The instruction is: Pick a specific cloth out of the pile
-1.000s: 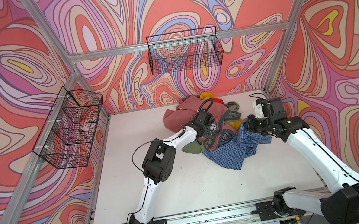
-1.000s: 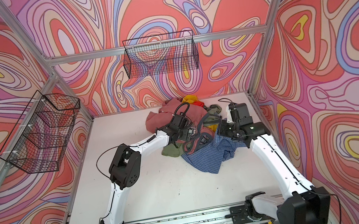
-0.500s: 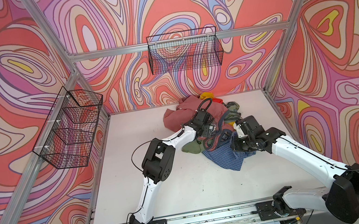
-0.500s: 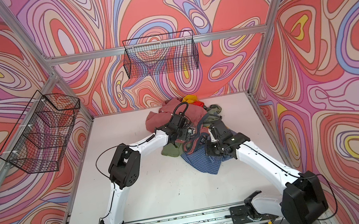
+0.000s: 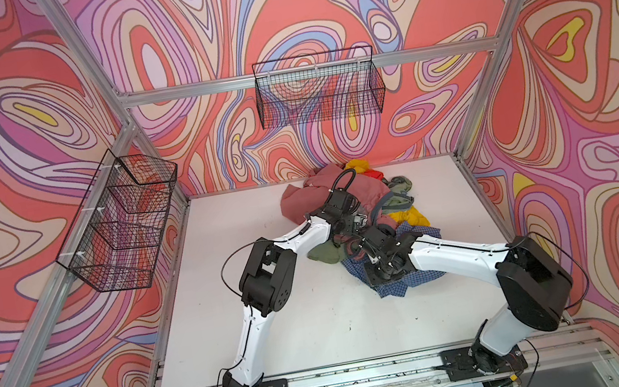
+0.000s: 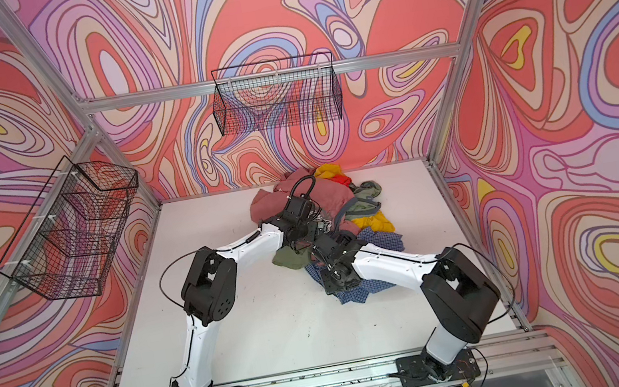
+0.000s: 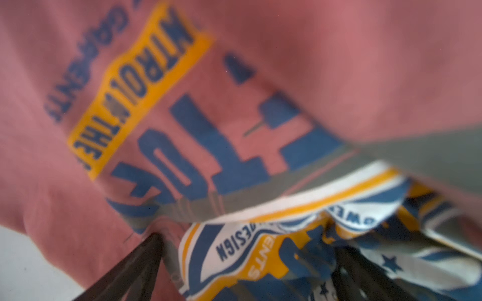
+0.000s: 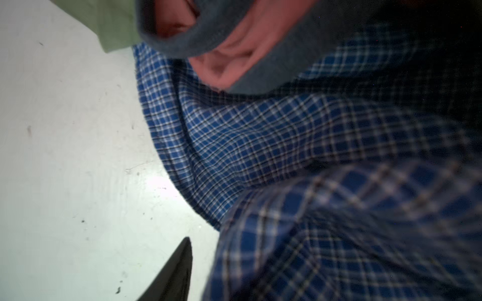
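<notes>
Checked shirt (image 5: pixel 396 289) lies on the bench (image 5: pixel 279 334) at the near right edge of the pile (image 5: pixel 396 193).
Left claw (image 7: pixel 247 245) released, fingers wide over the pink T-shirt (image 7: pixel 339 65) print. Right claw (image 5: pixel 362 246) low on the checked shirt, beside an olive garment (image 5: pixel 323 253); one finger is buried in fabric, and the claw is opening.

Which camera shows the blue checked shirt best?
The right wrist view: the checked shirt fills most of it, checks clear. Both top views show the shirt small, partly under the right arm. The left wrist view shows none of it, mainly the pink T-shirt.
</notes>
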`<action>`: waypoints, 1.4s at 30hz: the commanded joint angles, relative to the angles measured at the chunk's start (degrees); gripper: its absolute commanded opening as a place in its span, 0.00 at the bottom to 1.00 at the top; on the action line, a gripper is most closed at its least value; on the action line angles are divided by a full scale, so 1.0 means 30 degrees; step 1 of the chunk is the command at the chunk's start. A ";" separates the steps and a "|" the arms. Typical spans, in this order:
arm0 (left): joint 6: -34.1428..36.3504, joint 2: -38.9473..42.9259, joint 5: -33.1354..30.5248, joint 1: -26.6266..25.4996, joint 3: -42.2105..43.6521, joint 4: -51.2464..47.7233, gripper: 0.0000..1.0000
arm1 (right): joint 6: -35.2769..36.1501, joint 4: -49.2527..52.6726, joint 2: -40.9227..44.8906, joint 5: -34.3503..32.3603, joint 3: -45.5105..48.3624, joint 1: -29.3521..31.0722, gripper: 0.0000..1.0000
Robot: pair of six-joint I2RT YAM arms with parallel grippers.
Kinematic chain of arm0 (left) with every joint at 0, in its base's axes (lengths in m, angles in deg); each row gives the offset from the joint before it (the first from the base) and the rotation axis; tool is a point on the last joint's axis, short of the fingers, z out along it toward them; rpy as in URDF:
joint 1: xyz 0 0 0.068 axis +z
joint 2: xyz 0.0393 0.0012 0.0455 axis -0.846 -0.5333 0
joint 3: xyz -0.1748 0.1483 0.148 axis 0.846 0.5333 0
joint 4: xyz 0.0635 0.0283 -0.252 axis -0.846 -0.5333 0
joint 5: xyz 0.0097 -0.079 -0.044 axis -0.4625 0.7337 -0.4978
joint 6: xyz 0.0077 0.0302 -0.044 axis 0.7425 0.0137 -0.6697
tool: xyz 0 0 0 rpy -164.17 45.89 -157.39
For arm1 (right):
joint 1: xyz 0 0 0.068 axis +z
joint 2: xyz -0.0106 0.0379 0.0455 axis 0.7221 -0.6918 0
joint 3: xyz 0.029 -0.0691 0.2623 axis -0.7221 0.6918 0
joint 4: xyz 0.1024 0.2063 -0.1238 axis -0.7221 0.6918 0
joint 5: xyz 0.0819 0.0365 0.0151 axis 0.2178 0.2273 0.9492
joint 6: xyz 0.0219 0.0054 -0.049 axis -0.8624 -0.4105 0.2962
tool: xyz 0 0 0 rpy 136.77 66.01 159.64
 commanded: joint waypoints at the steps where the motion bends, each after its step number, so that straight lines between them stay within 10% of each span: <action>1: -0.0324 0.0319 -0.0436 0.0590 0.0883 -0.1159 1.00 | 0.0496 -0.0501 -0.0582 -0.1057 0.0056 0.0083 0.65; 13: -0.0558 -0.0121 -0.0370 0.0627 0.0149 -0.1833 1.00 | 0.0674 0.2815 -0.4903 -0.4199 -0.2564 0.2061 0.73; 22: -0.0237 0.0117 -0.0047 0.0620 0.0583 -0.1398 1.00 | 0.0059 0.3163 -0.4995 -0.5527 -0.1566 0.2057 0.08; 42: -0.0314 -0.0209 0.0400 0.0620 0.0896 -0.1553 1.00 | 0.3090 0.0286 0.7755 -1.0217 -0.4512 0.2058 0.00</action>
